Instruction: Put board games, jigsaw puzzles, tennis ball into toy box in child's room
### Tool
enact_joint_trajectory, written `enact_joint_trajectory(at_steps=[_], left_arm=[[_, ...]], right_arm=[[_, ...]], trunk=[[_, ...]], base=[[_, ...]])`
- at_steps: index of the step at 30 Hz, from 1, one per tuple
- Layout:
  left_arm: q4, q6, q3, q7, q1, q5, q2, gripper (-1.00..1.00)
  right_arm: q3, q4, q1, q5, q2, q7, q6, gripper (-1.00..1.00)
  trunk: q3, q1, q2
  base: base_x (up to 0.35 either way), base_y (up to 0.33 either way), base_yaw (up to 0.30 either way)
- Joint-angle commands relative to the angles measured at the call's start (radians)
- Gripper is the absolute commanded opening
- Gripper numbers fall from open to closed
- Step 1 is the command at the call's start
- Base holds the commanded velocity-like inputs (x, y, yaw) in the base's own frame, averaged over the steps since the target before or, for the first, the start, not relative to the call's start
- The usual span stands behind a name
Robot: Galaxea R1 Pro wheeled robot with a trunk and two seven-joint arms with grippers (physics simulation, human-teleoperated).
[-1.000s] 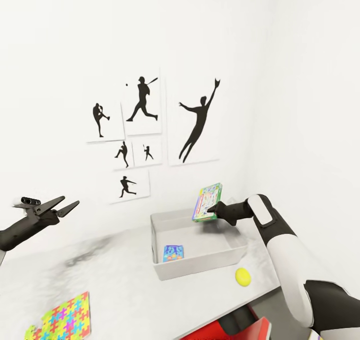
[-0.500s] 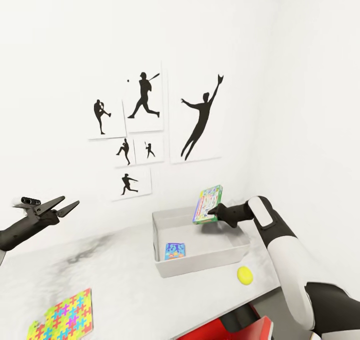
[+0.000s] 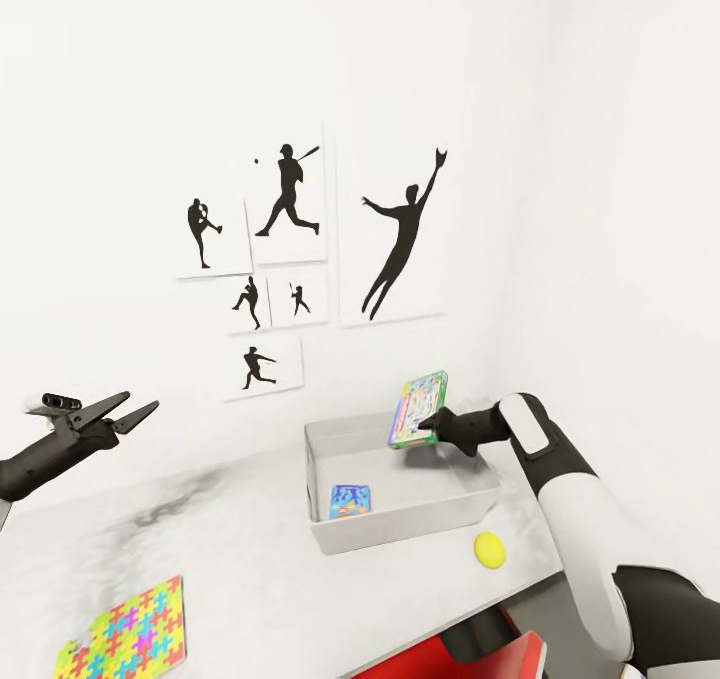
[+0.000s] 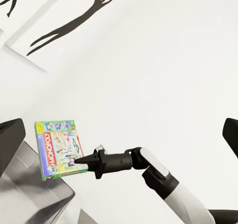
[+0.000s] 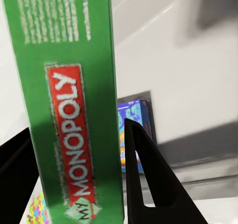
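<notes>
- Over the toy box (image 3: 400, 519), in the head view, the right gripper (image 3: 428, 423) is clamped on the pale green board game (image 3: 417, 411), holding it tilted on edge above the bin's far side.
- Below that gripper, on the bin's floor, lies the blue board game (image 3: 349, 500), flat and up against the near wall.
- Just outside the bin's near right corner, well below the right gripper, the tennis ball (image 3: 489, 549) rests on the table (image 3: 250, 559).
- Far across from it, the left gripper (image 3: 135, 418) hangs over the table's other end with its jaws apart and nothing between them; a jigsaw puzzle (image 3: 125, 631) lies flat on the table well below it.
- Black silhouette pictures (image 3: 290, 259) hang on the white wall behind the bin.
- From the left wrist view, the right gripper (image 4: 79, 160) pinches the lower corner of the pale green board game (image 4: 58, 148), whose printed cover faces the camera; a corner of the toy box (image 4: 34, 184) sits beneath it.
- From the right wrist view, the pale green board game (image 5: 69, 100) stands between the fingers (image 5: 148, 184), its green side with red lettering close to the lens; beyond the fingers the blue board game (image 5: 133, 130) lies in the bin, and a bit of jigsaw puzzle (image 5: 37, 209) shows by the game's lower edge.
</notes>
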Motion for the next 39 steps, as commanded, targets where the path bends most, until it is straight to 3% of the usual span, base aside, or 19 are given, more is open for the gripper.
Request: enact_joint_trajectory(at_steps=[1,15,23,31,33,37,39], left_arm=[[0.000,0.011,0.000,-0.004,-0.001,-0.001,0.000,1.00],[0.000,0.011,0.000,-0.004,-0.001,-0.001,0.000,1.00],[0.000,0.011,0.000,-0.004,-0.001,-0.001,0.000,1.00],[0.000,0.011,0.000,-0.004,-0.001,-0.001,0.000,1.00],[0.000,0.011,0.000,-0.004,-0.001,-0.001,0.000,1.00],[0.000,0.011,0.000,-0.004,-0.001,-0.001,0.000,1.00],[0.000,0.011,0.000,-0.004,-0.001,-0.001,0.000,1.00]], right_arm=[[-0.002,-0.001,-0.001,-0.011,0.001,-0.011,0.003,-1.00],[-0.001,0.004,-0.001,-0.010,0.002,-0.011,0.003,-1.00],[-0.004,0.001,0.051,-0.007,0.000,-0.007,0.003,-1.00],[0.002,0.002,0.062,-0.007,0.002,-0.003,0.003,-1.00],[0.020,0.003,0.062,-0.006,0.002,-0.004,0.003,-1.00],[0.136,0.003,0.062,-0.010,0.005,-0.004,0.003,-1.00],[0.159,0.004,0.062,-0.012,0.005,-0.004,0.003,-1.00]], trunk=[[-0.002,0.000,-0.002],[-0.002,0.000,-0.002],[-0.002,0.000,-0.002],[-0.002,0.000,-0.002],[-0.002,0.000,-0.002],[-0.002,0.000,-0.002],[-0.002,0.000,-0.002]], base=[[0.000,0.000,0.000],[0.000,0.000,0.000],[0.000,0.000,0.000],[0.000,0.000,0.000],[0.000,0.000,0.000],[0.000,0.000,0.000],[0.000,0.000,0.000]])
